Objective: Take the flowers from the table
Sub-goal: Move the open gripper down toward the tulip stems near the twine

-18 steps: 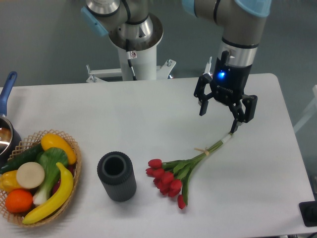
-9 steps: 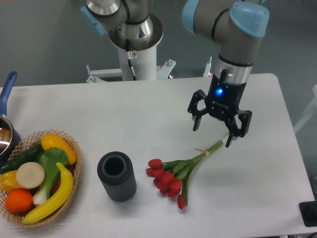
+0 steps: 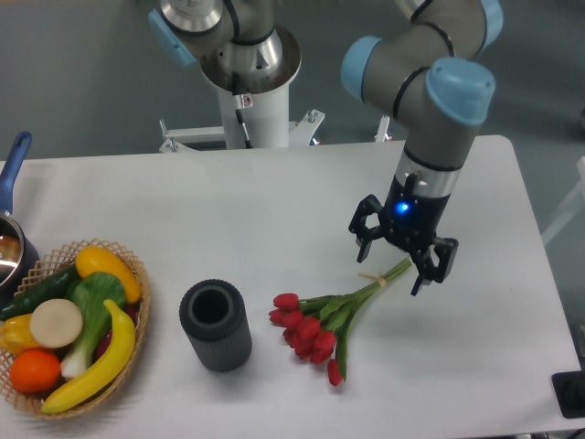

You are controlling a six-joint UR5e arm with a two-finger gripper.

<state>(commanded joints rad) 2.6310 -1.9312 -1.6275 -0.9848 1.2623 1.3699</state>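
Note:
The flowers [image 3: 324, 320] lie flat on the white table [image 3: 256, 210]: red tulip heads at the lower left, green stems running up to the right, a tan band around them. My gripper [image 3: 390, 271] is open and well above the stem end. One finger stands left of the stems and the other to their right, but the stems lie well below the fingers. No finger touches them. The stem tips are partly hidden behind the right finger.
A dark grey cylinder vase [image 3: 215, 325] stands left of the tulip heads. A wicker basket [image 3: 137, 274] of fruit and vegetables sits at the left edge, with a blue-handled pot [image 3: 11, 183] behind it. The robot's white base [image 3: 251, 101] is at the back.
The gripper has come down and shifted left and toward the front, from above the stem tips to hovering above the stems near the band. The flowers have not moved.

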